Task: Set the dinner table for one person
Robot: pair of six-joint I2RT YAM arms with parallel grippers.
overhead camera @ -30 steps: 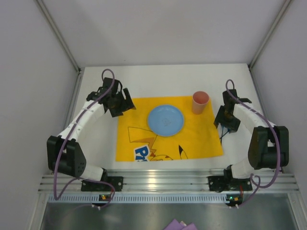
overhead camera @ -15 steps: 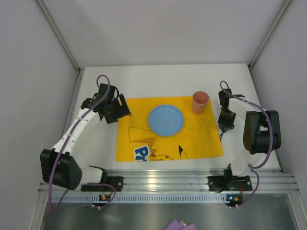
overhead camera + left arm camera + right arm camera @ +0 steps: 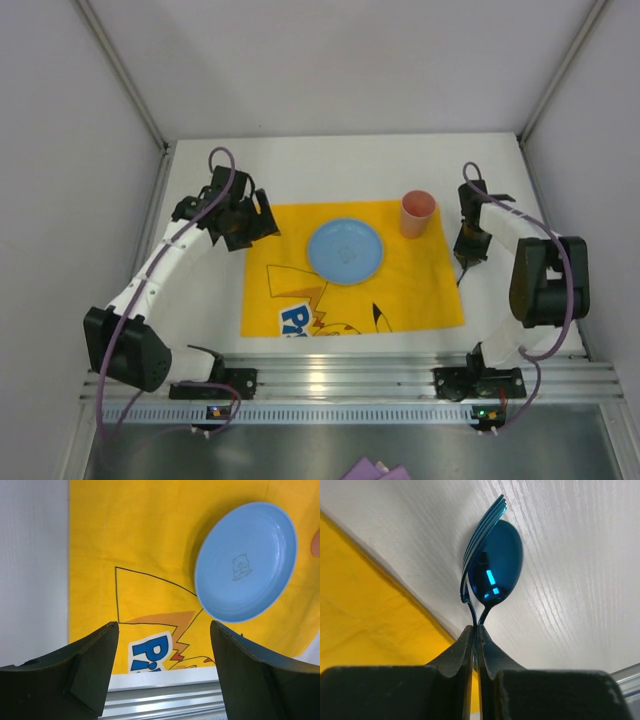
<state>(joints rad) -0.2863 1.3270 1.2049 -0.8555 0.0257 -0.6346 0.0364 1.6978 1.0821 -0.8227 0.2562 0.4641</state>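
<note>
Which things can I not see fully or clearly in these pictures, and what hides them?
Right wrist view: the handles of the fork and spoon vanish between the shut fingers of the right gripper.
Top view: that cutlery is too small to tell apart.
Left wrist view: the cup is cut off by the right edge; the fingers of the left gripper cover part of the placemat print.

The left arm [image 3: 165,262] reaches forward, the left gripper [image 3: 163,626] with its fingers [image 3: 90,670] wide apart; the right arm [image 3: 520,235] is bent sharply, the right gripper [image 3: 476,632] with fingers [image 3: 455,660] pressed together
</note>
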